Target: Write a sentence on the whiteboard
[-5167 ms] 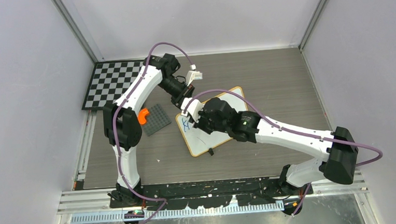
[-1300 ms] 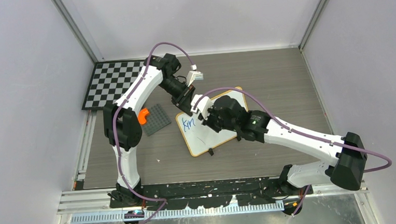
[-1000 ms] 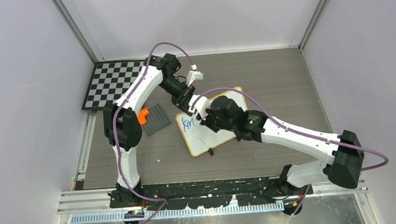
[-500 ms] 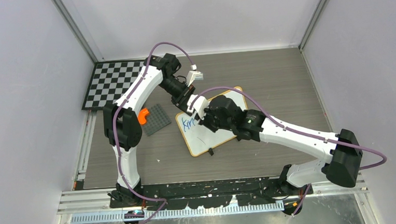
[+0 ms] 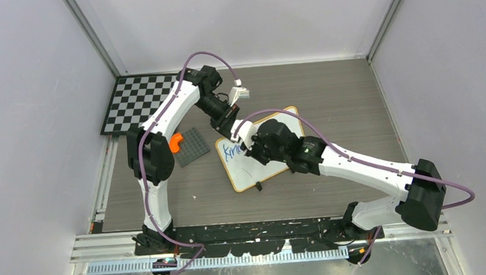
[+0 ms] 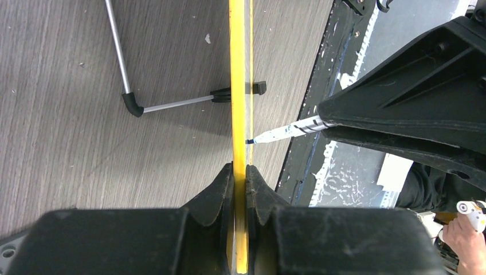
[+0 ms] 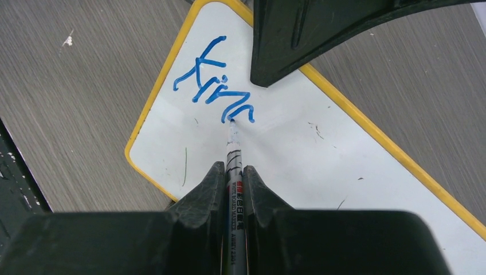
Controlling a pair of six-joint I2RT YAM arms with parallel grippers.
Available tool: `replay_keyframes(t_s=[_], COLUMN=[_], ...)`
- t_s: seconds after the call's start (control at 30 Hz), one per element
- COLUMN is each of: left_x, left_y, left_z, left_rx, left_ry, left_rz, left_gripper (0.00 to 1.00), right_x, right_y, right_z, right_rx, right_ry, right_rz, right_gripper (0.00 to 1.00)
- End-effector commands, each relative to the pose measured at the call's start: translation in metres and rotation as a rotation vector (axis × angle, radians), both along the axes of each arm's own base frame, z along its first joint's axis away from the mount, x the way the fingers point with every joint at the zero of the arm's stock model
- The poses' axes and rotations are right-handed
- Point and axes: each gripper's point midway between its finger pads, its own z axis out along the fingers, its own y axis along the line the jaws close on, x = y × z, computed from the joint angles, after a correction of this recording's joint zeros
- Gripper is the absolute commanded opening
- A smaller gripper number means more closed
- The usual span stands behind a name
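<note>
Right wrist view: we see right jaws clamped on a marker (image 7: 232,146), tip touching the whiteboard (image 7: 298,149) at the unfinished sentence (image 7: 213,89); left jaws pinch the board's edge above the counter (image 7: 74,86).

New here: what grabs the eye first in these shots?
Blue lettering sits at one corner of the whiteboard, mid-table, with the tip of the marker at the last stroke, clamped in the right gripper. The left gripper pinches the board's yellow frame edge. A checkerboard lies at the table's far left corner.
</note>
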Motion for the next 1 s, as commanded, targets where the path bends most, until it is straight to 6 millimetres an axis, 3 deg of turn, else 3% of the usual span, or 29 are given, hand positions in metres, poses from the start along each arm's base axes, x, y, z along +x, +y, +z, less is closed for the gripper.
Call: replay_keyframes(t_s=[0.0,0.47,0.97], left_x=[-0.021,-0.021,-0.020], left_y=[-0.008,-0.009,-0.008], left_z=[-0.025,-0.026,-0.026], left_rx=[0.057,0.055,0.059], left_ry=[0.056,0.061,0.056], left_rz=[-0.082,-0.081,-0.082], left_gripper=[0.00,0.00,0.00], right_x=[0.020,0.048,0.024], right_y=[-0.009,-0.006,-0.011], right_z=[0.029,0.065,0.028], right_rx=[0.025,0.097,0.061], right_ry=[-0.093,-0.151,-0.042], right_rz=[-0.059,-0.133,-0.077], right_gripper=[0.00,0.00,0.00])
